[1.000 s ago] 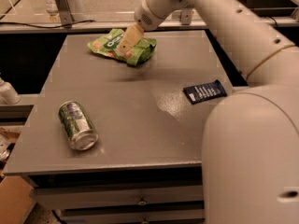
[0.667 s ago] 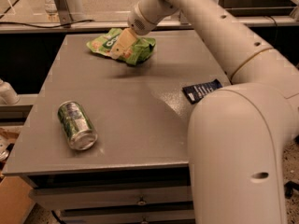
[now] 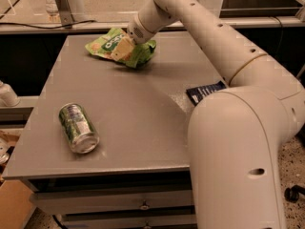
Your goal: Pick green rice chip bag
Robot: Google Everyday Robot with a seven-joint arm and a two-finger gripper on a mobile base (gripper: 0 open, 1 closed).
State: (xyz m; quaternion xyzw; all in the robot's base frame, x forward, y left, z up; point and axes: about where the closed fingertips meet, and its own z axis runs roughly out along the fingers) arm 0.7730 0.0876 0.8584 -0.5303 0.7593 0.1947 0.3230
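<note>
Bag (image 3: 104, 46), bright green with a dark logo band and white lettering, lies crumpled near the far edge of the grey tabletop (image 3: 136, 111), a little left of the middle of that edge.

Far left, off the tabletop at the lower corner, a piece of brown cardboard (image 3: 12, 209) shows. On the tabletop's near left part a green-and-silver can (image 3: 78, 129) lies on its side, its silver end turned toward the near edge, well apart from the bag.

At the bag, the end effector (image 3: 122, 50) comes down from the upper right and rests on the bag's middle, covering part of the logo; one cannot tell whether it is open or closed on the foil. The bag's right part bunches up just beside it.

The cream arm (image 3: 205, 27) runs from there to the right across the far part of the tabletop. Near the right edge a small dark blue wrapper (image 3: 206, 91) lies flat, partly hidden by the arm's large near link (image 3: 238, 166), which fills the lower right.
</note>
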